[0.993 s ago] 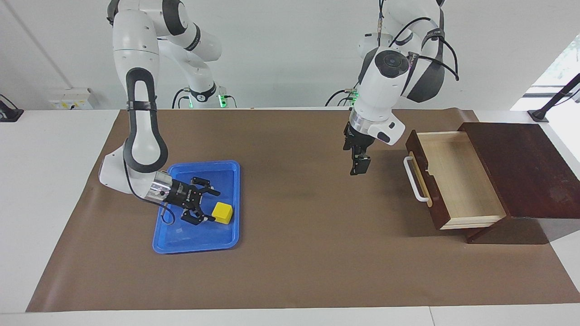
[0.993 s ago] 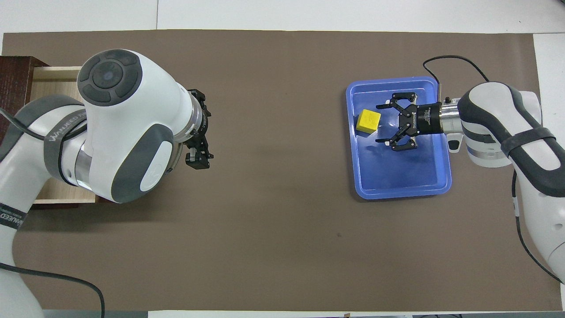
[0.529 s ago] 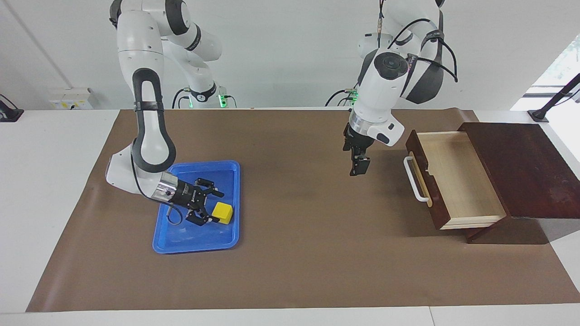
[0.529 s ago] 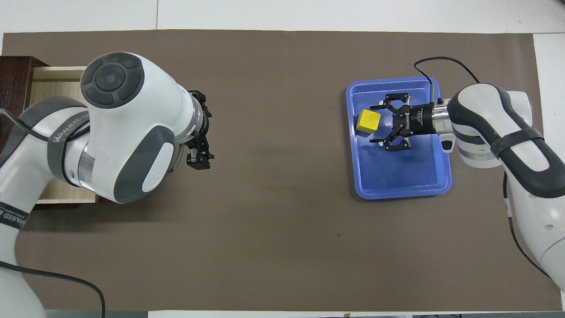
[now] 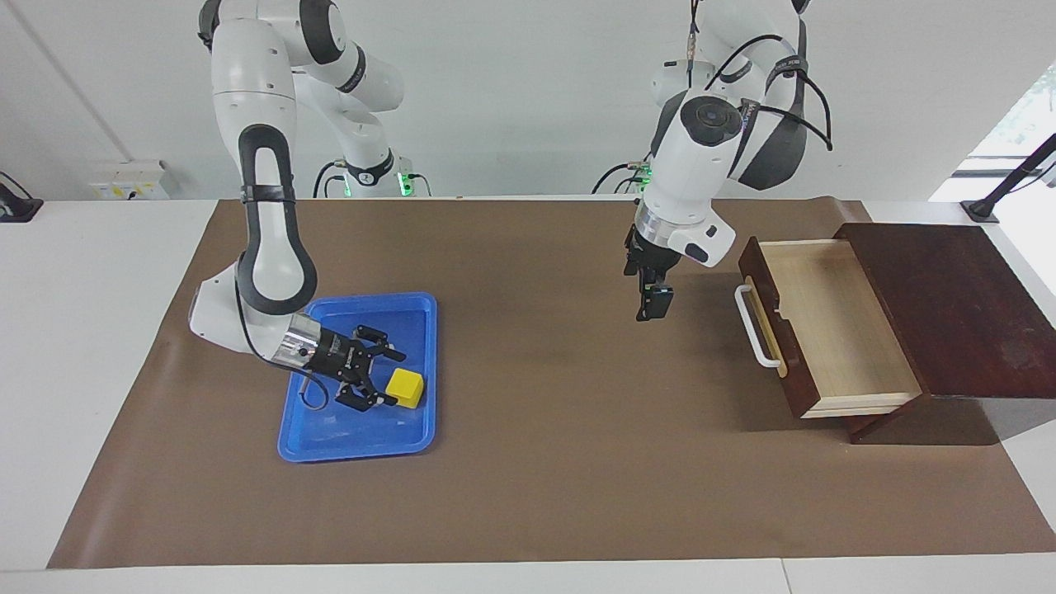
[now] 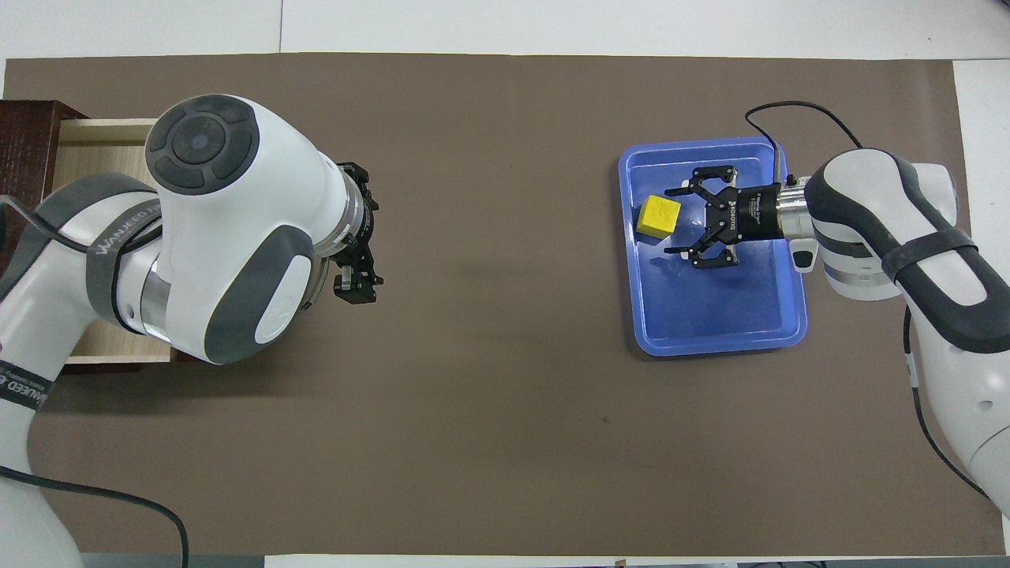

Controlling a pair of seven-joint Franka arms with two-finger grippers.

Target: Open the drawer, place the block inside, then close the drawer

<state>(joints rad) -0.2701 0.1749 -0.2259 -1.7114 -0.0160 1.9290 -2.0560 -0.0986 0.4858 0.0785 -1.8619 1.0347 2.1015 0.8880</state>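
Note:
The yellow block [image 5: 405, 388] [image 6: 659, 216] lies in a blue tray [image 5: 330, 441] [image 6: 710, 341] toward the right arm's end of the table. My right gripper [image 5: 390, 379] [image 6: 671, 222] lies low in the tray, open, with its fingertips reaching along two sides of the block without pressing it. The drawer [image 5: 833, 326] [image 6: 95, 142] stands pulled out of the dark wooden box [image 5: 949, 305] [image 6: 28, 134], its pale interior empty in the facing view. My left gripper [image 5: 652, 304] [image 6: 355, 285] hangs open and empty over the mat in front of the white handle [image 5: 755, 326].
A brown mat [image 5: 561, 462] [image 6: 505, 434] covers the table. The left arm's bulk hides most of the drawer in the overhead view. The tray's floor nearer the robots holds nothing else.
My right gripper slid a little toward the block and its fingers narrowed slightly around it. The left arm has barely moved.

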